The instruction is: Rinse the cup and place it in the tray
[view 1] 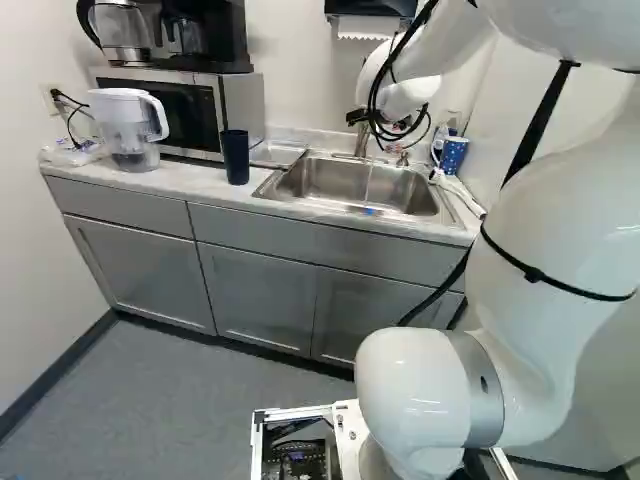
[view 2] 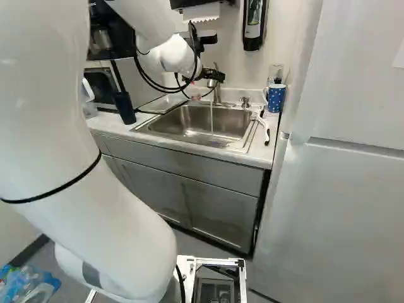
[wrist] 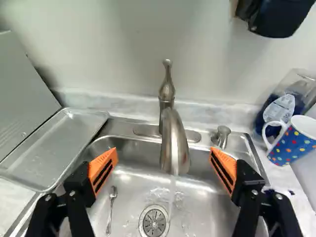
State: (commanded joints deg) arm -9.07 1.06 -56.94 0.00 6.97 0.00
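Tray (wrist: 54, 148) left of sink (view 2: 180, 129), mug (view 2: 276, 99) right (on counter (view 1: 200, 184))

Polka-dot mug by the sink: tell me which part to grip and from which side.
Grip the handle, coming from the sink side, fingers closing across its flat sides. The mug stands upright with that loop jutting towards the sink, while a clear container behind it would likely crowd an approach there.

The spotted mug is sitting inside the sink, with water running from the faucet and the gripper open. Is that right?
Not quite: the spotted mug is on the counter beside the sink, as the wrist view and the right base view show. Water is indeed running from the faucet, and the gripper is open.
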